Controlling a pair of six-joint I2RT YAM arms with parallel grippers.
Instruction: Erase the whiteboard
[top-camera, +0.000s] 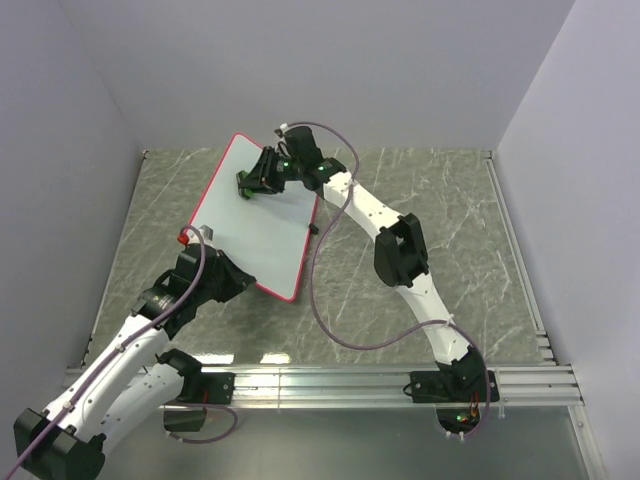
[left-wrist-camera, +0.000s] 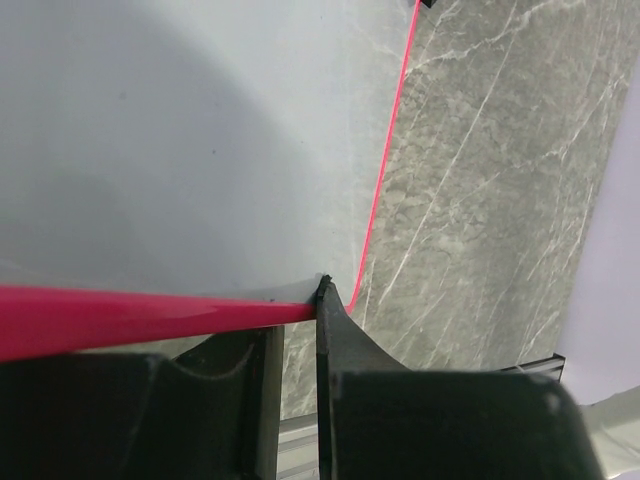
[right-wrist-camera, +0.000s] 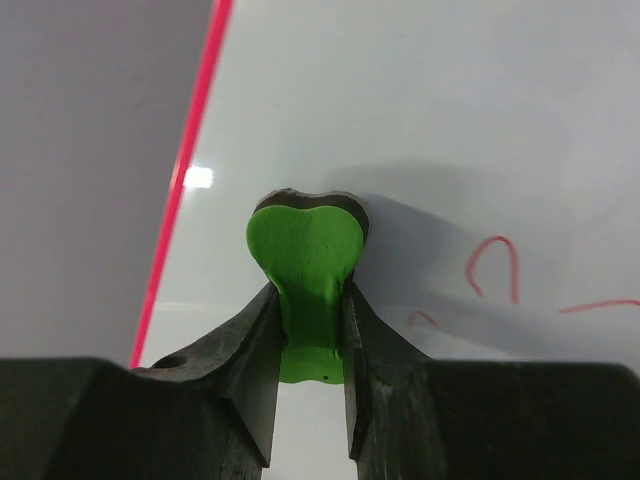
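Note:
The whiteboard (top-camera: 262, 228) with a red-pink rim lies slanted at the left middle of the table. My left gripper (top-camera: 238, 284) is shut on its near rim; in the left wrist view the rim (left-wrist-camera: 150, 315) runs between the fingers of that gripper (left-wrist-camera: 298, 315) and the white face (left-wrist-camera: 200, 150) fills the left part of the view. My right gripper (top-camera: 254, 182) is shut on a green eraser (top-camera: 243, 183) pressed on the board's far part. The right wrist view shows the eraser (right-wrist-camera: 305, 255) in the right gripper (right-wrist-camera: 308, 300), with faint red scribbles (right-wrist-camera: 495, 268) to its right.
The grey marble tabletop (top-camera: 440, 220) lies to the right of the board. A small red thing (top-camera: 183, 238) sits at the board's left corner and a small black thing (top-camera: 314, 229) at its right edge. A metal rail (top-camera: 330, 380) runs along the near edge.

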